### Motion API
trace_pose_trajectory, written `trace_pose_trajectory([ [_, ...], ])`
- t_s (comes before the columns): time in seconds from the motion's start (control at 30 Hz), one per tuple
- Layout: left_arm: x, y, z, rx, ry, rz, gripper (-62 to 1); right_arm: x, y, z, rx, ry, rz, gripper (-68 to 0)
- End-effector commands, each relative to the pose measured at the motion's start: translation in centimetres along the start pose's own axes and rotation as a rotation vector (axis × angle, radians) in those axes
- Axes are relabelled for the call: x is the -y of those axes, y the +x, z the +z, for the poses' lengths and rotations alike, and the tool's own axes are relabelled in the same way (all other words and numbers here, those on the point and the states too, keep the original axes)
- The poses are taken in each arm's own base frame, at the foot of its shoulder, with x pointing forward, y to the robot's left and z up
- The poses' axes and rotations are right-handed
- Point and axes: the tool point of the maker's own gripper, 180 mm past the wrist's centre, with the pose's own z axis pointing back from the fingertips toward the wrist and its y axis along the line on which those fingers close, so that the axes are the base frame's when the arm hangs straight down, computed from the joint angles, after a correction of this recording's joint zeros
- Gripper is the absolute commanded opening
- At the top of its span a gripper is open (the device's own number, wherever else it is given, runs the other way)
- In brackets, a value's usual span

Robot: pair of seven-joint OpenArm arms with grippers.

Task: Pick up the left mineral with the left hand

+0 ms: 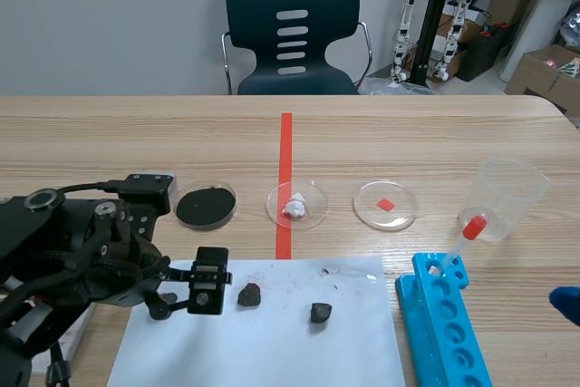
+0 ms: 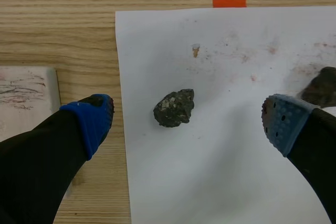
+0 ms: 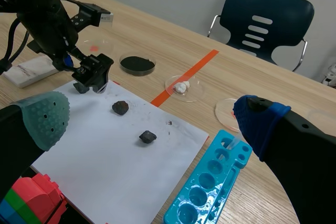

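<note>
Left claw (image 2: 186, 120): released, its two blue-padded fingers spread wide and low over the near-left part of the paper.
Left claw fingers: one pad (image 2: 92, 119) sits over the bare wood just off the sheet's edge, while the other is over the paper, close to the middle mineral.
Left mineral (image 2: 174, 108): a dark, rough lump lying flat on the paper, between the left claw's fingers and a little ahead of the pads, touching neither.
Middle mineral (image 2: 321, 86): a second dark lump on the same sheet, apart from the left one, just beyond the left claw's far finger; the right mineral lies farther right.
Paper (image 1: 272, 351): a white sheet on the bench, with faint reddish specks and smudges near its far edge.
Right claw (image 3: 151, 119): released as well, fingers far apart, held off to the right, well away from all three minerals.
Bench (image 1: 136, 133): light wood, with an orange-red tape line running down the middle.
Dishes: four clear round ones in a row beyond the paper, one with black powder (image 1: 206, 206), one with a white lump (image 1: 297, 204) and two with a small red piece each.
Blue rack (image 1: 444, 319): lies to the right of the paper, with a red-bulbed dropper (image 1: 462, 242) at its far end.
Plastic cup (image 1: 507, 197): clear, standing near the rack.
White block (image 2: 26, 98): flat on the wood beside the paper.
Chair (image 1: 292, 33): dark, behind the bench.
</note>
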Motion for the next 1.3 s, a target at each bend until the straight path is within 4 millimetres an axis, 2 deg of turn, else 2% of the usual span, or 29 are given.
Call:
trace_pose_trajectory([
  [0.0,-0.1,0.3,-0.2,-0.005,0.008,0.000,-2.1,0.2,1.0,-0.4,0.041,0.000,0.005,0.4],
  [0.1,-0.4,0.0,-0.7,-0.028,0.019,0.001,-3.6,0.2,1.0,-0.4,0.041,0.000,0.005,0.4],
  [0.2,-0.5,0.0,-1.0,-0.035,0.023,0.002,-9.2,0.2,1.0,-0.4,0.041,0.000,0.005,0.4],
  [0.5,-0.7,-0.3,-1.3,-0.049,0.029,0.002,-19.1,0.2,1.0,-0.4,0.041,0.000,0.005,0.4],
  [0.67,-0.9,-0.6,-1.6,-0.061,0.036,0.002,-21.2,0.2,1.0,-0.4,0.041,0.000,0.005,0.4],
  [0.87,-0.9,-0.6,-1.7,-0.064,0.040,0.002,-32.4,0.2,1.0,-0.4,0.041,0.000,0.005,0.4],
  [1.03,-1.0,-0.5,-1.7,-0.065,0.040,0.002,-37.3,0.2,1.0,-0.4,0.041,0.000,0.005,0.4],
  [1.17,-1.0,-0.5,-1.7,-0.065,0.040,0.002,-44.5,0.2,1.0,-0.4,0.041,0.000,0.005,0.4],
  [1.27,-1.0,-0.5,-1.7,-0.065,0.040,0.002,-47.6,0.2,1.0,-0.4,0.041,0.000,0.005,0.4],
])
